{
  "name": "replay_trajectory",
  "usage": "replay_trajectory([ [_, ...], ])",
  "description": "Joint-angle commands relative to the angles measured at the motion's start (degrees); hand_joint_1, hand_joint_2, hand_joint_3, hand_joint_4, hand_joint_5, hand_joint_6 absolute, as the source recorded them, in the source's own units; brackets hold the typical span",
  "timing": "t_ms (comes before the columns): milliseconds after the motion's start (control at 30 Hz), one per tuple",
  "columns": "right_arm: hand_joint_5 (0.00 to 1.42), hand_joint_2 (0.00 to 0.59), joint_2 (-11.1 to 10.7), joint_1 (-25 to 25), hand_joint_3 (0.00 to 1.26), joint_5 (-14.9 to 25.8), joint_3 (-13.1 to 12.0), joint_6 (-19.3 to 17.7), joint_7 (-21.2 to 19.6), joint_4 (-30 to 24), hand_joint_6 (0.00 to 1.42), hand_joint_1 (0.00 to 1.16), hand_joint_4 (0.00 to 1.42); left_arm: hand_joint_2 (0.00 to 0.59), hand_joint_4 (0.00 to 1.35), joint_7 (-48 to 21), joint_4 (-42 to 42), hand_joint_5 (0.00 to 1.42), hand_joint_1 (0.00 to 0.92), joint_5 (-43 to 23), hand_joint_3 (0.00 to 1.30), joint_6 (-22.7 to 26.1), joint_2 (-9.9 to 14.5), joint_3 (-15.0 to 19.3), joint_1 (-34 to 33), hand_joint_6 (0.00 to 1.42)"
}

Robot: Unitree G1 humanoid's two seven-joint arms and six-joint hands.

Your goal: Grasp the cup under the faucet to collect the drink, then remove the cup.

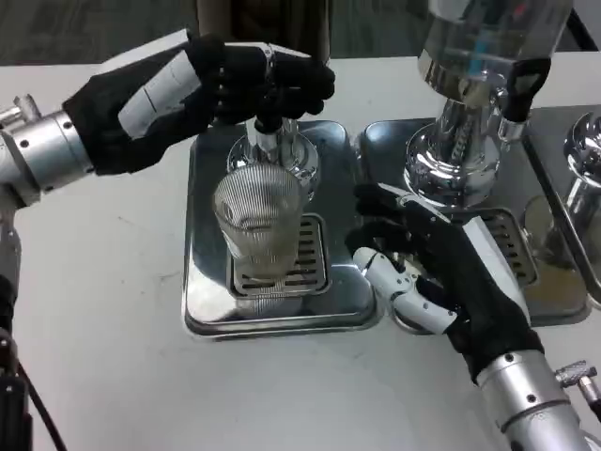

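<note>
A ribbed clear cup (258,225) stands upright on the slotted grate of the left steel drip tray (208,301), right under the faucet (266,136) of the left dispenser. My left hand (202,89) reaches in from the left above the cup, and its dark fingers close around the faucet lever. My right hand (432,272) lies to the right of the cup, at the seam between the two trays. Its fingers are spread and point toward the cup without touching it; it holds nothing.
A second dispenser (470,103) with a chrome base stands on its own drip tray (540,301) to the right, close behind my right hand. Another chrome fitting (584,150) shows at the far right edge. Bare white table (113,357) lies in front and to the left.
</note>
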Motion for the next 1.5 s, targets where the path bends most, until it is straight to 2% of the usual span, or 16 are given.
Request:
replay_trajectory([
  [33, 0.27, 0.301, -0.22, -0.69, 0.24, 0.64, -0.34, 1.26, 0.66, 0.24, 0.25, 0.49, 0.23, 0.048, 0.24, -1.09, -0.83, 0.22, 0.000, 1.44, 0.33, -2.29, -0.14, -1.77, 2.09, 0.18],
  [533, 0.26, 0.308, -0.12, -1.21, 0.24, 0.64, -0.42, 1.72, 0.97, 0.36, 0.23, 0.48, 0.23, 0.052, 0.24, 2.56, -2.50, 0.21, 0.000, 3.01, 0.33, -9.73, 0.89, -3.94, 3.69, 0.17],
  [767, 0.26, 0.309, -0.17, -1.30, 0.24, 0.33, -0.34, 1.78, 0.85, 0.44, 0.23, 0.48, 0.23, 0.052, 0.23, 3.64, -2.87, 0.20, 0.000, 3.34, 0.33, -11.66, 1.05, -4.61, 4.28, 0.17],
  [933, 0.25, 0.309, -0.36, -1.87, 0.23, -0.04, -0.10, 1.84, 0.99, 0.76, 0.23, 0.47, 0.22, 0.051, 0.23, 4.13, -3.09, 0.19, 0.000, 3.23, 0.33, -12.17, 1.21, -5.02, 4.64, 0.17],
  [1033, 0.24, 0.288, -0.69, -2.37, 0.22, -0.60, 0.22, 2.09, 1.18, 0.94, 0.21, 0.48, 0.21, 0.051, 0.23, 4.35, -3.36, 0.19, 0.000, 3.27, 0.33, -12.42, 1.31, -5.17, 4.92, 0.17],
  [1167, 0.16, 0.265, -1.26, -3.61, 0.12, -1.35, 0.90, 2.68, 1.77, 1.66, 0.15, 0.51, 0.11, 0.051, 0.23, 4.68, -3.59, 0.19, 0.000, 3.30, 0.33, -12.61, 1.48, -5.22, 5.27, 0.17],
  [1500, 0.09, 0.247, -1.46, -6.36, 0.08, -1.42, 1.71, 3.08, 2.21, 4.52, 0.10, 0.52, 0.08, 0.053, 0.24, 5.27, -4.63, 0.19, 0.000, 3.20, 0.33, -12.64, 1.75, -5.19, 6.26, 0.18],
])
